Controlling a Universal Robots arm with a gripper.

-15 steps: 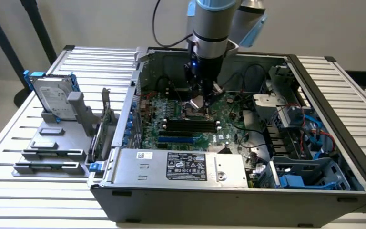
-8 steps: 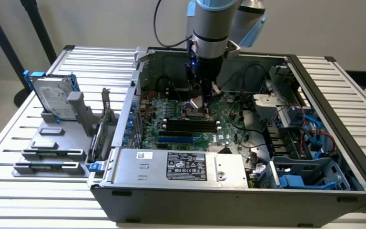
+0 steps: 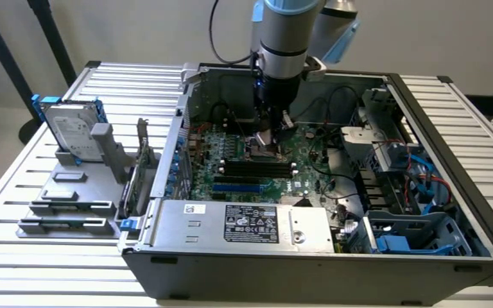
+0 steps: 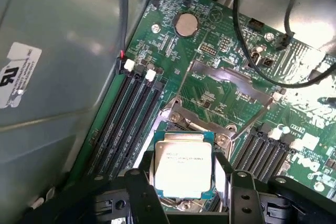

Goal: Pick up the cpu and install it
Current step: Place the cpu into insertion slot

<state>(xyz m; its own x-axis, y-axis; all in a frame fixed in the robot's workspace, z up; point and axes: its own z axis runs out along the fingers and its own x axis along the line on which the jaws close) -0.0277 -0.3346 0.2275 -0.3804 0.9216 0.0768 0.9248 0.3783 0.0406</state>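
— Two jaws, one chip: what did the arm have?

— The gripper [image 4: 185,184] was clamped on the cpu [image 4: 184,163]. A dark finger pressed against each of two opposite edges, and the pale metal top faced up.

— Where, exactly?

— Inside the open computer case [image 3: 315,273], low over the motherboard [image 4: 173,45], right at the socket [image 4: 181,119]. The socket's load plate [image 4: 226,85] lay open toward the coin battery [image 4: 185,23]. Whether the chip rested in the socket or hung just above it could not be told.

— What did the job ask for at that point?

— Squareness, by the look of it. The chip's edges ran nearly parallel to the socket frame, and that alignment was worth guarding. The chip wanted to go in level and straight down, and never slide sideways across the contacts.

— Hazards?

— The memory slots [image 4: 126,124] lay just beside the socket on one side, with the open plate on another. That left the fingers little room, so a slow descent made sense. The grip needed only enough force to keep the edges, and letting go looked wise only once the chip sat flat in the frame.

— And the rest of the scene?

— A hard drive [image 3: 71,131] stood in a grey holder [image 3: 67,192] on the slatted desk [image 3: 7,256], at the exterior view's left, well apart from the work.
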